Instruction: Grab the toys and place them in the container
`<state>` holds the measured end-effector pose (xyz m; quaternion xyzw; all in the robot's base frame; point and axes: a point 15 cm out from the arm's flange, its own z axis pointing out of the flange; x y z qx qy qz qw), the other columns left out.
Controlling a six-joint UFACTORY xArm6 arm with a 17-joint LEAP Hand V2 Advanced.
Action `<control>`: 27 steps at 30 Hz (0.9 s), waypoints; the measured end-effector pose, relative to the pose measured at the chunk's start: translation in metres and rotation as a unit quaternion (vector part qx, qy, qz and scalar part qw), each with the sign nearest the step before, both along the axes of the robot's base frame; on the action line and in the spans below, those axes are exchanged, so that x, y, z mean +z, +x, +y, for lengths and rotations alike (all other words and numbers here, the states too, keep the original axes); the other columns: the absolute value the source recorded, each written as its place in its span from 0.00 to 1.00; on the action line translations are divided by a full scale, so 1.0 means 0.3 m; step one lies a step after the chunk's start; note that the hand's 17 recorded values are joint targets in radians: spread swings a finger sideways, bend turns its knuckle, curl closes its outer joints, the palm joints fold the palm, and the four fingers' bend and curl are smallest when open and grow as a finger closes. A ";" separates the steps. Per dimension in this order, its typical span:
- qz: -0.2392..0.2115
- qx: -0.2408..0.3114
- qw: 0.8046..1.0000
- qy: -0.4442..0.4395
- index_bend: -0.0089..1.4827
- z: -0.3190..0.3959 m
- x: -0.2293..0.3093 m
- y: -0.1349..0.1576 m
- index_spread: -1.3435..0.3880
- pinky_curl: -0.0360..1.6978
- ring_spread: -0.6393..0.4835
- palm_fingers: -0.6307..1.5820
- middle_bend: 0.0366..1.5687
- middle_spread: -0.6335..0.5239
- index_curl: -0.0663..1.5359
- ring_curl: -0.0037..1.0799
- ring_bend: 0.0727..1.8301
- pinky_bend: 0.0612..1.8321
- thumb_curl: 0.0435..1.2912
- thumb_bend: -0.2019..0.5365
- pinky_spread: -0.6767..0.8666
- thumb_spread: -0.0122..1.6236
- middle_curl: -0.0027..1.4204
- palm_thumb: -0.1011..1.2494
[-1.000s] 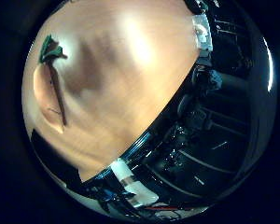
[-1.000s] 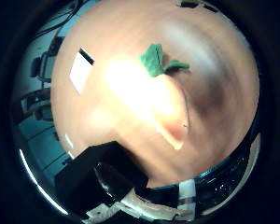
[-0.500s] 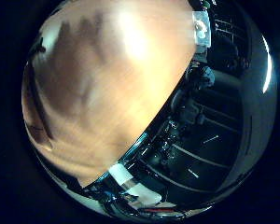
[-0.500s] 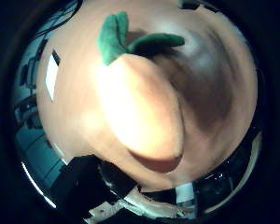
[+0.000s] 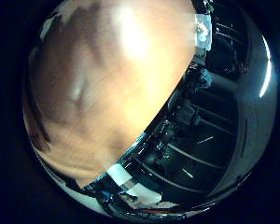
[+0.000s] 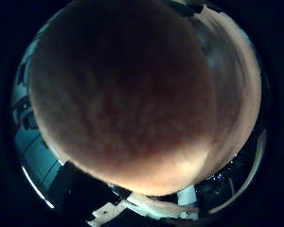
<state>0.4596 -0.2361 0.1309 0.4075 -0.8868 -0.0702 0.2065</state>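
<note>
Hand state: cannot tell. Only small bits of the hand (image 6: 156,208) show, white and black parts at the rim of the thumb-side palm view, and none of them reveal whether the fingers are straight or curled, or whether they hold anything.

Orange plush toy (image 6: 123,99) fills nearly all of the thumb-side view, so it sits very close to the palm. Fuzzy, rounded surface, dark in shadow over most of it, brighter along one curved edge. Contact with the palm not discernible. No leaf or stem visible from here.

Beside the toy, a strip of wooden worktop (image 6: 244,94) shows, orange-brown, shadowed near the toy and lighter further out. The toy appears to lie on or just above it; cannot tell which.

Little-finger-side view: mostly bare worktop, light wood grain, a bright glare patch on it, and blotchy dark shadows across one part. Toy partly seen, dark, at the left rim of this view. The worktop edge runs diagonally; pale tape patches (image 5: 203,31) stick at the edge in two places.

Past the edge, dark room background with black equipment (image 5: 200,140) and a thin bright light strip (image 5: 269,67). Container not identifiable in either view.
</note>
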 end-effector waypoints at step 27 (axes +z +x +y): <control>-0.006 0.042 0.999 -0.025 0.69 -0.031 0.195 -0.024 0.54 0.11 0.66 0.52 0.35 0.27 0.46 0.12 0.09 0.07 0.42 0.24 0.75 0.52 0.35 0.82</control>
